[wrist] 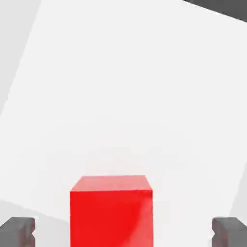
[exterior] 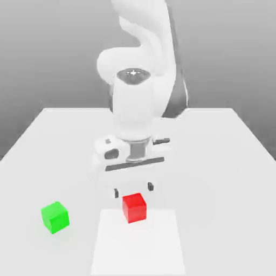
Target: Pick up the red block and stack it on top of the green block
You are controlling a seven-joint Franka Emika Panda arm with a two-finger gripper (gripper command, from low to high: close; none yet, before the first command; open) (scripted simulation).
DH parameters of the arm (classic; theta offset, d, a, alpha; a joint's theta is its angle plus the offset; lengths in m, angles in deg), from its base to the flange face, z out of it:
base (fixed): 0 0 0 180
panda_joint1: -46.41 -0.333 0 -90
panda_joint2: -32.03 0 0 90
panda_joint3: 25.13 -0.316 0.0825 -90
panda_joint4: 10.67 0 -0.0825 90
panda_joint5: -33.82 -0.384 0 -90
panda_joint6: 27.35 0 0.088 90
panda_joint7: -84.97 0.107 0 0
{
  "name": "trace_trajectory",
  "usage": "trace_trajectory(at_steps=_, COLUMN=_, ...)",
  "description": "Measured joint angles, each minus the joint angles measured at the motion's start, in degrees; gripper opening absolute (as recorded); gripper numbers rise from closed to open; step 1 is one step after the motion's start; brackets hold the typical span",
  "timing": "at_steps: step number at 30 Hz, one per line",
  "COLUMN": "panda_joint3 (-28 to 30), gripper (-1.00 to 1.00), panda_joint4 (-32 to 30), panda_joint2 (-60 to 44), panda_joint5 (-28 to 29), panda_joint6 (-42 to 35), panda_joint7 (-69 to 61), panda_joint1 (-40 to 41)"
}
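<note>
In the exterior view, the gripper (exterior: 133, 190) spreads wide near the unlettered red block (exterior: 134, 208).

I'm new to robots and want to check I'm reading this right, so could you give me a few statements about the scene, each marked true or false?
1. The gripper is open. True.
2. The green block sits on top of the red block. False: they stand apart.
3. In the exterior view, the green block is left of the red block. True.
4. The gripper is closed on the green block. False: it is open, near the red block.
5. Both blocks are cubes. True.
</note>
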Motion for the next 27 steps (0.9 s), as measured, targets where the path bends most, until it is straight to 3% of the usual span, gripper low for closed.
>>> trace_trajectory(at_steps=2, panda_joint3=-2.4, gripper=0.00, panda_joint4=0.5, panda_joint2=-4.4, panda_joint5=-1.8, panda_joint6=3.7, panda_joint7=-1.4, panda_joint1=1.9)
trace_trajectory(at_steps=3, panda_joint3=-3.5, gripper=-1.00, panda_joint4=0.7, panda_joint2=-6.1, panda_joint5=-2.3, panda_joint6=5.2, panda_joint7=-1.8, panda_joint1=3.0)
trace_trajectory(at_steps=10, panda_joint3=-3.9, gripper=-1.00, panda_joint4=0.7, panda_joint2=-6.3, panda_joint5=-2.2, panda_joint6=5.4, panda_joint7=-1.7, panda_joint1=3.3)
trace_trajectory(at_steps=14, panda_joint3=-2.2, gripper=-1.00, panda_joint4=-0.2, panda_joint2=0.6, panda_joint5=0.8, panda_joint6=-0.6, panda_joint7=0.5, panda_joint1=2.5)
trace_trajectory(at_steps=20, panda_joint3=-1.2, gripper=-1.00, panda_joint4=-0.7, panda_joint2=9.5, panda_joint5=-0.1, panda_joint6=-9.1, panda_joint7=0.6, panda_joint1=3.1)
trace_trajectory(at_steps=27, panda_joint3=10.0, gripper=-1.00, panda_joint4=10.6, panda_joint2=7.3, panda_joint5=0.4, panda_joint6=-18.1, panda_joint7=10.9, panda_joint1=17.1)
